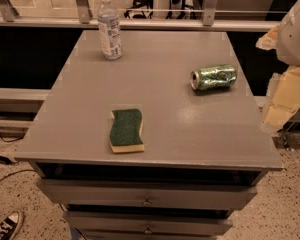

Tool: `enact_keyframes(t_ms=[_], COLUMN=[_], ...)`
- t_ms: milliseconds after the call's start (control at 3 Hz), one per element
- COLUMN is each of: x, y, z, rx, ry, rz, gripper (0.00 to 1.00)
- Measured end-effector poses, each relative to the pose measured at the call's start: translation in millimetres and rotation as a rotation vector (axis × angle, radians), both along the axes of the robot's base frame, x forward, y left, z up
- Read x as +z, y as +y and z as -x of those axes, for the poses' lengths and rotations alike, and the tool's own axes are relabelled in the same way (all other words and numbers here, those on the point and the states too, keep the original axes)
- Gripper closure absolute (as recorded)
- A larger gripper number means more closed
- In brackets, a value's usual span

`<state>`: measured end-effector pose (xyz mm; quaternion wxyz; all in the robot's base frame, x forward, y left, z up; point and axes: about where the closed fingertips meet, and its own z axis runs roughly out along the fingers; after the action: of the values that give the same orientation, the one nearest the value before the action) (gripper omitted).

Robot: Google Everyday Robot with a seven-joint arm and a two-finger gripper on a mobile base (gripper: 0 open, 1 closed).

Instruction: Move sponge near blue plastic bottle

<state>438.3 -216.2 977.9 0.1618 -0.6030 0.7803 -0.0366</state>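
The sponge lies flat near the front middle of the grey table, dark green top up over a pale yellow layer. The blue plastic bottle stands upright at the far left of the table, clear with a white cap and a pale label. My gripper hangs at the right edge of the view, just off the table's right side, well to the right of the sponge and far from the bottle. It holds nothing that I can see.
A crushed green can lies on its side at the right of the table. A railing runs behind the table. Drawers sit below the front edge. A shoe is on the floor at the lower left.
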Motion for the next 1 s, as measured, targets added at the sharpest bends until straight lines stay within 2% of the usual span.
enact_keyframes(t_ms=[333,667,1000], x=[0.0,-11.9,-28.6], y=[0.0,33.8,73.4], z=[0.0,-3.0,-4.4], rx=[0.0,-0.01,-0.045], ry=[0.0,0.023,0.076], rz=[0.0,-0.059,-0.136], gripper=[0.0,0.0,0.0])
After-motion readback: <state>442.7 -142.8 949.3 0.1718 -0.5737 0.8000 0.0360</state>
